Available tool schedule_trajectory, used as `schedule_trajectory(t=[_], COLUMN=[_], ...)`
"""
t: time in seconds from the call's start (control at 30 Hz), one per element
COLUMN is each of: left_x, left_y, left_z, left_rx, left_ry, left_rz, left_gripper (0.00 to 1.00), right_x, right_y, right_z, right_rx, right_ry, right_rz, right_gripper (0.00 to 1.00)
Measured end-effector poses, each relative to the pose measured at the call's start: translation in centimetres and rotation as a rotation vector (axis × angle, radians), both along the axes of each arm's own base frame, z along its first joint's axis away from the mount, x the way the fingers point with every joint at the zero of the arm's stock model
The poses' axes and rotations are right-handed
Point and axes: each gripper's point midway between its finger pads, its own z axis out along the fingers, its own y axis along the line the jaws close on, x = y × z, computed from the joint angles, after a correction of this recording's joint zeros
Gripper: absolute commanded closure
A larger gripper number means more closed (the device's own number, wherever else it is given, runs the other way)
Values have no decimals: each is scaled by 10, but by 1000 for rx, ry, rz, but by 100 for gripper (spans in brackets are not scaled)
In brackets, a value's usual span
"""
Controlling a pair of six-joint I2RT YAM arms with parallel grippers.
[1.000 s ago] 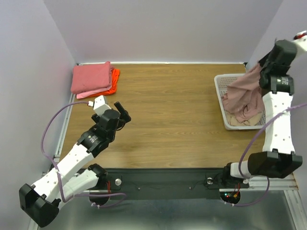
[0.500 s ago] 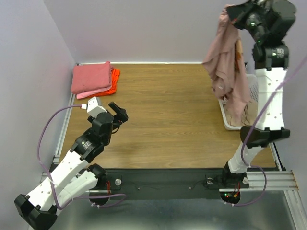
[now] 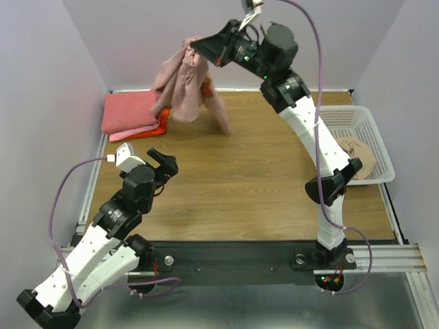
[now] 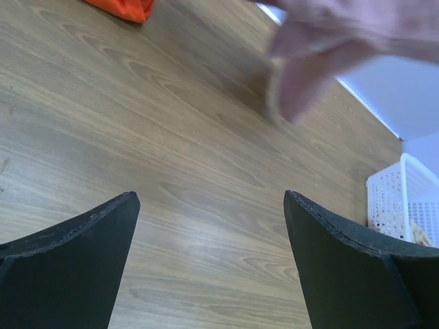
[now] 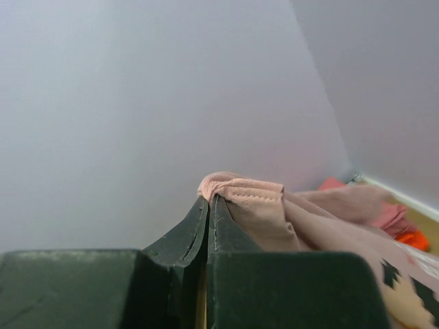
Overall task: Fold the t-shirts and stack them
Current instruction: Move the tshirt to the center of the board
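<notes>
**Right tool holds the dusty-pink t-shirt aloft; left tool open and empty**

Nearest the bases, the left tool hovers well above the wooden surface on its left side. Its jaws are spread wide, and the left wrist view shows only bare wood between its two dark fingers. It touches no cloth.

To the right, the white lattice basket sits at the surface's right edge with a beige t-shirt crumpled inside it.

Further back and high up, the right arm stretches up and over to the left. The right tool is pinched tight on a bunched fold of the dusty-pink t-shirt. In the right wrist view the jaws meet with only the hemmed edge of the cloth between them, and dark pixel-block print shows lower down. The shirt hangs free in the air, clear of the surface, above its far-left part, and its lower edges are blurred.

In the far-left corner lies a folded stack. The coral-pink t-shirt is on top, a pale-pink t-shirt shows at its near edge, and an orange-red t-shirt juts out on the right.
</notes>
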Motion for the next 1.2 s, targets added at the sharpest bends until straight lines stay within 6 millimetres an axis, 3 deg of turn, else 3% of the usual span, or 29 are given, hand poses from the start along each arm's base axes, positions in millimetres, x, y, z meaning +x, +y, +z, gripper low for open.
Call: schedule_trajectory(t=[0.1,0.17,0.2,0.23,0.27,0.3,0.37,0.4,0.43,0.47,0.5,0.57,0.6,0.7,0.97,1.03,1.13,1.2], left_x=[-4,-7,-8,-10,-13,-15,-21,-24,-25,-27,-28,-28,-27,-20,23,45,83,106], left_y=[3,7,8,9,11,12,13,12,12,10,9,8,7,0,-32,-27,-16,-9], left_z=[-1,-4,-5,-7,-10,-14,-16,-17,-16,-15,-14,-15,-17,-30,-94,-104,-115,-125], left_rx=[-15,-32,-35,-44,-53,-61,-74,-85,-94,-107,-112,-122,-121,-96,67,78,60,40], left_ry=[8,18,25,34,49,64,80,85,84,82,81,85,92,136,332,375,394,405], left_rz=[14,34,38,46,54,60,57,48,41,31,27,23,22,21,-39,-21,-6,-16], left_gripper=[1,1,1,2,1,2,1,1,1,1,1,1,1,2,2,2,2,5], right_x=[1,14,23,38,33,36,40,41,42,42,40,34,28,16,-11,-20,-43,-67], right_y=[23,16,1,-18,-35,-50,-109,-142,-170,-200,-241,-288,-300,-302,-263,-249,-205,-165], right_z=[-35,-63,-95,-155,-143,-160,-214,-240,-263,-288,-326,-370,-387,-406,-375,-385,-421,-453], right_rx=[-39,-70,-120,-200,-185,-204,-241,-251,-256,-261,-285,-327,-352,-418,-390,-406,-479,-555], right_ry=[67,126,198,301,293,325,429,487,540,598,674,773,816,856,769,781,845,900], right_rz=[3,-79,-170,-285,-318,-373,-532,-603,-669,-743,-841,-961,-992,-988,-786,-737,-608,-499], right_gripper=[100,99,98,96,96,92,85,59,41,11,1,0,0,0,0,0,0,2])
